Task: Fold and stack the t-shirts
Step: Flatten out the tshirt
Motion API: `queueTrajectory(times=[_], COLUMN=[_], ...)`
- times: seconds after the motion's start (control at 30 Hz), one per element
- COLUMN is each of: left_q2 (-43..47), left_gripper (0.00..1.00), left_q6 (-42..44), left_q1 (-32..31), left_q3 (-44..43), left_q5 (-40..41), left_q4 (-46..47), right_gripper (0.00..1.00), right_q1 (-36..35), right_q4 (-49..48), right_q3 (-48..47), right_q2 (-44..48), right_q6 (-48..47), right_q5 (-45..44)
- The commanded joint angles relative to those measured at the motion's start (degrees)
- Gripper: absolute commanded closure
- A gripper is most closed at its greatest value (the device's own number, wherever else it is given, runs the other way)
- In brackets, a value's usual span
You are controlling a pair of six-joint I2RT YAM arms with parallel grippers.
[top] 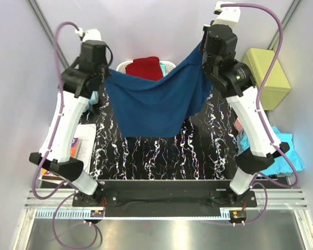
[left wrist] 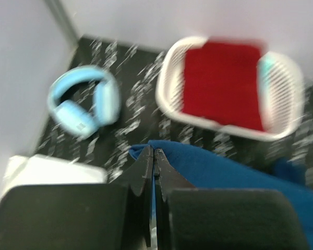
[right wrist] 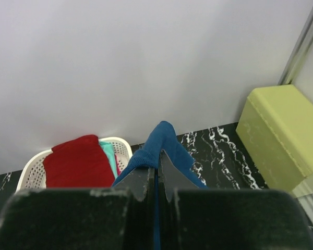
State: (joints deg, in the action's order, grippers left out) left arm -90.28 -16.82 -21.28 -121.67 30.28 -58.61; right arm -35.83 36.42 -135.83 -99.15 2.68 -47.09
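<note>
Top external: your left gripper, right gripper both clenched on blue cloth edge; cloth limp, light, sags; grip corners.

Overhead view is bright, evenly lit and sharp — soft diffuse light off pale walls, the blue cloth clear-edged, a dull sheen on the metal sheet at the near edge. Left wrist view is badly motion-blurred — basket and headphones smeared; right wrist view is crisp far off, dark and soft up close.
</note>
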Motion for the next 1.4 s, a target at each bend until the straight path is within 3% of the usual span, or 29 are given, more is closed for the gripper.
queueTrajectory(times=[0.0,0.13,0.3,0.43,0.57,0.8,1.17,1.37], left_q2=[1.1,-4.5,-6.8,-9.0,-13.8,-24.6,-32.5,-32.0], left_gripper=[1.0,1.0,1.0,1.0,1.0,1.0,1.0,1.0], left_q6=[5.7,10.3,16.2,15.9,12.3,8.1,4.6,4.2], left_q1=[0.2,-2.8,-3.6,-2.7,1.1,1.8,3.1,3.6], left_q3=[5.1,5.2,14.2,14.8,10.3,3.9,-4.7,-8.3], left_q5=[7.3,12.8,18.0,17.2,12.3,5.1,-11.8,-13.5], left_q4=[2.7,3.1,6.3,7.7,6.0,4.0,4.3,5.1], right_gripper=[1.0,1.0,1.0,1.0,1.0,1.0,1.0,1.0], right_q1=[3.1,3.8,7.7,9.0,11.9,14.7,14.5,14.3], right_q4=[3.6,4.9,6.9,6.5,5.9,5.1,5.2,5.7], right_q3=[-2.9,-4.1,-3.7,-2.6,-0.9,0.6,-1.4,-1.7], right_q2=[-2.6,-4.9,-6.7,-8.6,-10.5,-14.8,-23.4,-25.1], right_q6=[10.2,11.8,15.8,15.0,15.0,15.1,16.1,15.7], right_q5=[7.9,10.6,16.3,16.2,15.8,16.3,19.6,17.4])
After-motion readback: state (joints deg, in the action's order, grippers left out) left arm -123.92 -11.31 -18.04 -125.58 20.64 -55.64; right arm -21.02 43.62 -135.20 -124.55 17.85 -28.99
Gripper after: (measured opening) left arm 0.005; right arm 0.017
